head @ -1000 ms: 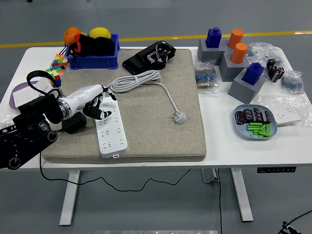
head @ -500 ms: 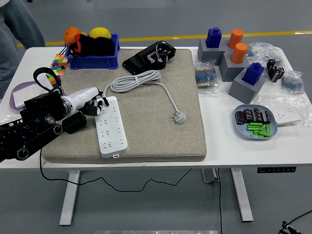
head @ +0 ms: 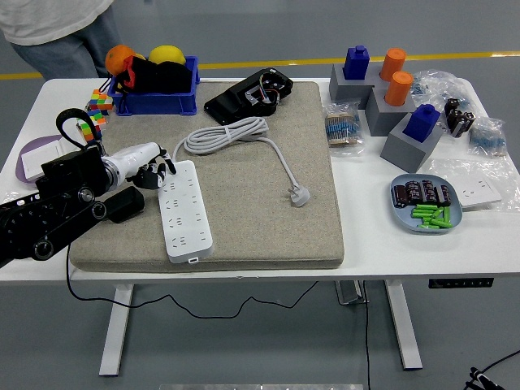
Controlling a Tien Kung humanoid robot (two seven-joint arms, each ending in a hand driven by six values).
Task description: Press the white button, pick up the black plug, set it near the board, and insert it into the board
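White and black, my left hand (head: 148,172) is at the left end of the grey mat (head: 244,171), its fingers curled, and I cannot tell if it grasps anything. It lies just beside the far left corner of the white power strip (head: 184,210), perhaps touching it. This power strip is the board; it lies lengthwise on the mat, with its near end close to the mat's front edge. Its white cable (head: 223,134) is coiled behind it and runs to the right, ending in a white plug (head: 300,195) that lies free on the mat. The black plug (head: 123,205) is under my forearm, at the left edge of the mat, just beside the strip. Only the tip of my right hand appears, at the bottom right corner of my view.

Behind my hand on the white table (head: 366,244) are a colourful cube (head: 99,103) and a blue bin (head: 154,96) with fruit. A black device (head: 250,93) lies on the mat's far edge. To the right are grey blocks (head: 390,114) with blue and orange pegs, and a blue plate (head: 425,203) with green batteries. A person (head: 57,28) stands at the far left corner.
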